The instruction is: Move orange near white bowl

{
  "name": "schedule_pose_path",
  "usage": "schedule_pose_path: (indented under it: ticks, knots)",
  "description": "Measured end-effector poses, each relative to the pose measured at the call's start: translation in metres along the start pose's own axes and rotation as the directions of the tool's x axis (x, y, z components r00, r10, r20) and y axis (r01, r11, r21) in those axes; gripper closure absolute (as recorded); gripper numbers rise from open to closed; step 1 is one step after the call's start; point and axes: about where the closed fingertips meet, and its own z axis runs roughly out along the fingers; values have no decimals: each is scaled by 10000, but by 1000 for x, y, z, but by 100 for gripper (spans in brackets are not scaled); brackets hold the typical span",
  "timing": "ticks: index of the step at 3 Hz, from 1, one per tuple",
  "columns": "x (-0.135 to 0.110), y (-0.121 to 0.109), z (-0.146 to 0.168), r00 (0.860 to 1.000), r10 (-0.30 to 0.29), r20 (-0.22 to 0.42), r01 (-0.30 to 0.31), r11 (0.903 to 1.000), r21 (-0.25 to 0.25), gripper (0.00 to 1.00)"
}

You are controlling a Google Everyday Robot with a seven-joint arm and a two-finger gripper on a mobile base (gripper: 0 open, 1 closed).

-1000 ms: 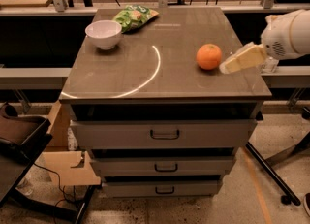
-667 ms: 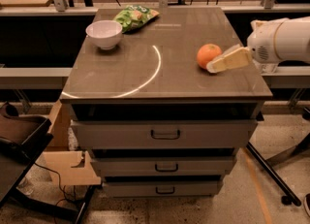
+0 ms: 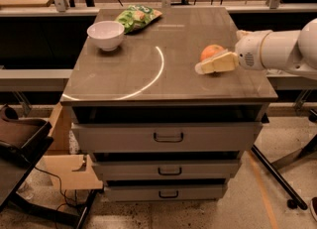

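White bowl at the far left of the brown cabinet top. Just right of the bowl and a little farther back, green snack bag. Well right of the bowl, orange, with the cream gripper against its near side; clamped or loose, cannot tell.

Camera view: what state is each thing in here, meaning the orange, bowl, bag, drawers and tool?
Orange: resting on the cabinet top, right side, far from the bowl, partly hidden by the tool.
White bowl: upright, looks empty, back left.
Green snack bag: lying flat at the back, just right of the bowl.
Drawers: three, all shut.
Tool: low over the top, right in front of the orange.
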Motion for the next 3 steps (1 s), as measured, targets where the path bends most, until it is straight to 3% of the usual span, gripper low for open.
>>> schedule_pose_path:
  ticks: [2, 3]
  knots:
    - [11, 3, 36, 9944, 731, 759, -682, 9955, -655, 0]
    - [21, -1, 54, 9903, 915, 1043, -837, 9935, -766, 19]
